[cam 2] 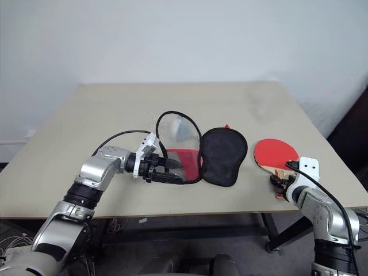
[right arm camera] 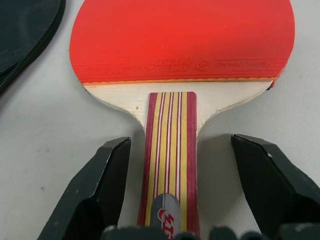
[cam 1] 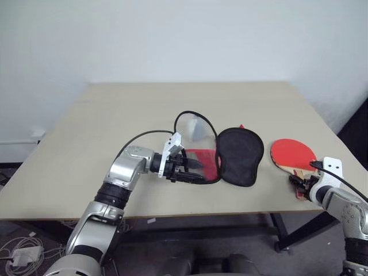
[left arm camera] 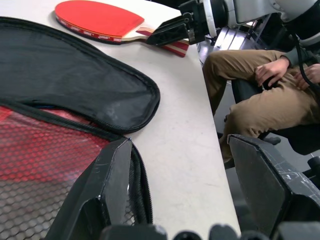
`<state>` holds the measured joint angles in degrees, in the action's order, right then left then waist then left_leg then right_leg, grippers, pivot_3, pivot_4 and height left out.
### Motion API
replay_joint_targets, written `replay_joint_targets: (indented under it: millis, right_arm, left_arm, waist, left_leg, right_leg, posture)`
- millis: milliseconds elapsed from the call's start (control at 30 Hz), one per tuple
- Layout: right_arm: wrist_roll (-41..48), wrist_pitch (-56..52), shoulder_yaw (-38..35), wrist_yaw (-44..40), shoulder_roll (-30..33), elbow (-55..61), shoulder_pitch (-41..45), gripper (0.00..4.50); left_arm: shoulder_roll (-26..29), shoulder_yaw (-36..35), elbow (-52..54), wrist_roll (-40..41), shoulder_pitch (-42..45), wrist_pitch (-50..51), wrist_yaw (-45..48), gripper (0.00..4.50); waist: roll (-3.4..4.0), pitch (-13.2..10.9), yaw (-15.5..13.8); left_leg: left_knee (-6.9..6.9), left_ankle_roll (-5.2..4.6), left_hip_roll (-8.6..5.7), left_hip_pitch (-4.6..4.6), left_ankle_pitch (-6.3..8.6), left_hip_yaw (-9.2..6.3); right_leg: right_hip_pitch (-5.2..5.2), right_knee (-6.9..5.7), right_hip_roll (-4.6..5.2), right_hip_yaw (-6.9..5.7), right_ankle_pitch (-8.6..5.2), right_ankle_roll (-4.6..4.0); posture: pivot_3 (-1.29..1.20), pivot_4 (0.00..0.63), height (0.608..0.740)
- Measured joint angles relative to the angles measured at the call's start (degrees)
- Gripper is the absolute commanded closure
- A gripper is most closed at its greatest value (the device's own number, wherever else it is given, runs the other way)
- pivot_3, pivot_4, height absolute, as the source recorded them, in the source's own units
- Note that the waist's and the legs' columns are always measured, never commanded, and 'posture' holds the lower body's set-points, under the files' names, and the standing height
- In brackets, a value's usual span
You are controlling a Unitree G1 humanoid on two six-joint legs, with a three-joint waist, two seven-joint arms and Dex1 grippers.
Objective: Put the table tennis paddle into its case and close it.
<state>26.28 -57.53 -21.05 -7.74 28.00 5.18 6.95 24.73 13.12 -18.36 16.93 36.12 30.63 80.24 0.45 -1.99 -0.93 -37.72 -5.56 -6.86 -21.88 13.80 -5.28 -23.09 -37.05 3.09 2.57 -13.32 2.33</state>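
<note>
The paddle (right arm camera: 181, 45) looks light and stiff, so its striped handle (right arm camera: 169, 150) is the grab spot, right end effector (right arm camera: 181, 192) spread around it, left end effector (left arm camera: 192, 182) spread over the floppy case (cam 1: 230, 156).

Faint embossed lettering along the lower edge of the red rubber on the table tennis paddle (right arm camera: 182, 37), too small to read. Red logo marks on a silver badge (right arm camera: 165, 212) at the handle's end, also illegible.
</note>
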Motion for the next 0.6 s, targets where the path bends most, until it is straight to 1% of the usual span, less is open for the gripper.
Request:
replay_joint_targets:
  millis: [67, 100, 167, 200, 367, 433, 500, 600]
  right_arm:
    - [-0.49, -0.13, 0.34, -0.38, 0.09, -0.42, 0.41, 2.22]
    - [-0.49, -0.21, 0.62, -0.69, 0.09, -0.38, 0.52, 2.62]
    - [-0.52, -0.27, 1.06, -0.77, -0.08, -0.43, 0.83, 3.22]
    - [-0.78, -0.32, 1.48, -0.85, -0.04, -0.39, 0.91, 3.35]
    - [-1.08, -0.7, 1.39, -0.36, -0.15, -0.43, 1.27, 3.35]
    - [-1.75, -0.77, 0.14, 2.55, -1.31, -0.42, 2.6, 3.35]
    - [-3.0, -1.27, -2.47, 7.17, -2.27, -0.14, 6.66, 3.35]
    - [-5.4, -3.78, -3.52, 13.23, -3.4, 2.43, 14.73, 3.35]
  left_arm:
    - [0.11, 0.0, 0.21, 0.0, -0.02, 0.27, -0.27, 1.22]
    - [0.12, 0.0, 0.21, 0.0, -0.02, 0.33, -0.3, 1.22]
    - [0.12, 0.0, 0.21, 0.0, -0.02, 0.51, -0.45, 1.22]
    - [0.14, 0.0, 0.21, -0.02, -0.02, 0.59, -0.57, 1.22]
    - [0.62, 0.0, 0.08, -0.08, -0.02, 0.63, -0.75, 1.22]
    - [1.15, -0.01, -0.34, -0.08, -0.01, 0.65, -0.7, 1.22]
    - [2.3, -0.13, -0.77, -0.12, 0.01, 0.75, -0.67, 1.22]
    - [2.37, -0.14, -1.19, -0.15, 0.18, 1.13, -0.77, 1.22]
  waist:
    - [0.0, 0.0, 0.2]
    - [-0.01, 0.0, 0.2]
    - [-0.04, 0.0, 0.21]
    - [-0.04, 0.0, 0.22]
    - [-0.08, 0.0, 0.21]
    - [0.07, -0.06, 0.21]
    - [0.41, -0.09, 0.25]
    - [0.49, -0.09, 0.52]
  left_leg:
    - [-0.04, -0.01, 0.0, 0.05, 0.0, -0.02]
    - [-0.05, -0.01, 0.01, 0.09, 0.01, -0.04]
    - [-0.05, -0.02, 0.01, 0.17, 0.01, -0.05]
    - [-0.06, -0.03, 0.01, 0.19, 0.02, -0.04]
    - [-0.08, -0.04, 0.01, 0.2, 0.03, -0.04]
    - [-0.07, -0.04, -0.01, 0.11, 0.02, -0.01]
    - [-0.06, -0.02, -0.09, -0.23, 0.01, 0.03]
    - [0.17, 0.13, -0.06, -0.3, -0.07, 0.0]
  right_leg:
    - [0.09, 0.02, 0.0, -0.03, 0.02, 0.04]
    - [0.15, 0.03, -0.01, -0.04, 0.02, 0.04]
    - [0.27, 0.08, -0.01, -0.05, 0.02, 0.05]
    - [0.28, 0.08, 0.0, -0.05, 0.02, 0.06]
    - [0.33, 0.13, 0.0, -0.05, 0.04, 0.09]
    - [0.22, 0.12, 0.01, -0.01, 0.06, 0.12]
    - [-0.34, -0.02, -0.02, 0.15, 0.09, 0.11]
    - [-0.6, -0.11, -0.13, 0.29, 0.17, -0.02]
  posture:
    - [0.0, 0.0, 0.74]
    - [0.0, 0.0, 0.74]
    - [0.0, 0.0, 0.74]
    - [0.0, 0.0, 0.74]
    - [0.0, 0.0, 0.74]
    - [0.0, 0.0, 0.74]
    - [0.0, 0.0, 0.74]
    - [0.0, 0.0, 0.74]
